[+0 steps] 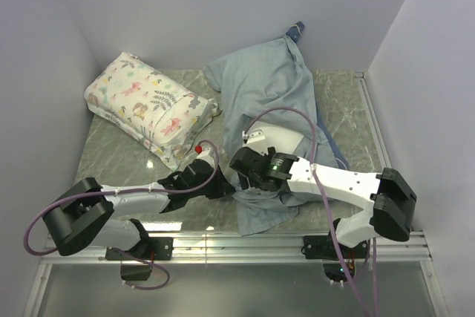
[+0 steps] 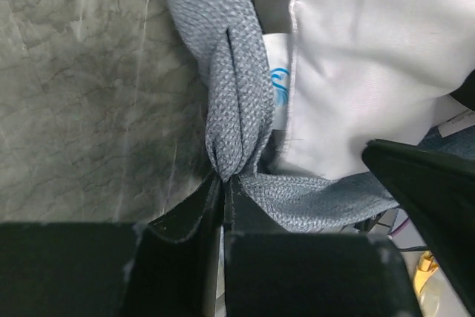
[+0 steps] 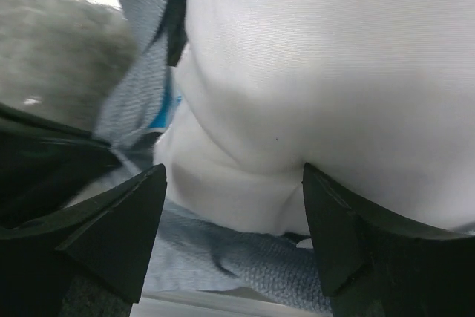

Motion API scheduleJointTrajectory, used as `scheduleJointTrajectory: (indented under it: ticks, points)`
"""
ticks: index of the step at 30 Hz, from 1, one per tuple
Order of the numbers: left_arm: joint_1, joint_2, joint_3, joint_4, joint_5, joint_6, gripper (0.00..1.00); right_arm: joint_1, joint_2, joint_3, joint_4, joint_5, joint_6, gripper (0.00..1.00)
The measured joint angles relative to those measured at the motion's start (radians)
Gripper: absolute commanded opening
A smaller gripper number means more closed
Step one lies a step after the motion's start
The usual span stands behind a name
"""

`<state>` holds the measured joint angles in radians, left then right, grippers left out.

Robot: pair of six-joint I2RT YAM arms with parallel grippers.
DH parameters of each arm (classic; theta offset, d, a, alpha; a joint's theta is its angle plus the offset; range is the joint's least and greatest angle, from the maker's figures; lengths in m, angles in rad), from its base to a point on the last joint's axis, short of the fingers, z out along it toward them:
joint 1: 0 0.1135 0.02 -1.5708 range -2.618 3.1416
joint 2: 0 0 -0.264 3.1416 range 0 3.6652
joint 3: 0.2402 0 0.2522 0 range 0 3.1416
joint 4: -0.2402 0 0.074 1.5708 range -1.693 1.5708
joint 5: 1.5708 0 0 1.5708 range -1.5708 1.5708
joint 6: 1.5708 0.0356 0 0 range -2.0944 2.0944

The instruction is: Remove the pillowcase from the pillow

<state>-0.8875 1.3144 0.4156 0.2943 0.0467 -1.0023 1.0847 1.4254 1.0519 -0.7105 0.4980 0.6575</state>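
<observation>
**Operator:** Status of the left claw?

**Technician:** The left gripper (image 2: 224, 180) is fully closed on a pinched fold of the pillowcase (image 2: 236, 87). The jaws meet with only cloth between them, at the lower centre of the left wrist view.

**Operator:** Status of the right claw?

**Technician:** The right gripper (image 3: 234, 217) is wide open. Its fingers (image 3: 122, 231) stand on either side of a bulge of the pillow (image 3: 312, 57), at the bottom of the right wrist view. Contact with the pillow cannot be determined.

**Operator:** Location of the pillowcase?

**Technician:** In the top view it runs from upper centre to lower centre of the table (image 1: 349, 109), pale blue-grey side outward, with a dark blue tip at its upper end. Both grippers sit at its lower end.

**Operator:** Location of the pillow?

**Technician:** Mostly covered by the pillowcase. A white patch shows at the centre of the top view.

**Operator:** Other items?

**Technician:** A printed pillow (image 1: 145, 105) lies at the upper left, its right end near the pillowcase.
</observation>
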Motion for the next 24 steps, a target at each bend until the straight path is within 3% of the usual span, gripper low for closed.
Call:
scheduleJointTrajectory:
  ticks: [3, 5, 6, 7, 9, 15, 24]
  points:
    - [0.0, -0.008, 0.002, -0.016, -0.003, 0.013, 0.08, 0.011, 0.028, 0.0, -0.032, 0.038, 0.003, 0.82]
    - [0.0, -0.008, 0.006, -0.024, -0.004, 0.018, 0.08, 0.019, 0.054, 0.0, -0.039, 0.056, 0.0, 0.72]
    - [0.0, -0.008, 0.009, -0.028, -0.005, 0.019, 0.08, 0.021, 0.072, 0.0, -0.039, 0.064, -0.002, 0.45]
    - [0.0, -0.008, 0.011, -0.031, -0.007, 0.021, 0.08, 0.021, 0.092, 0.001, -0.04, 0.071, -0.012, 0.27]
    - [0.0, -0.009, 0.011, -0.031, -0.01, 0.023, 0.08, 0.016, 0.142, 0.01, -0.047, 0.089, -0.021, 0.0]
    - [0.0, -0.035, 0.021, -0.056, -0.019, 0.046, 0.11, -0.029, 0.208, 0.077, -0.048, 0.033, -0.082, 0.0]
    - [-0.001, -0.052, 0.097, -0.107, -0.058, 0.099, 0.13, -0.303, 0.035, 0.195, 0.035, -0.353, -0.131, 0.0]
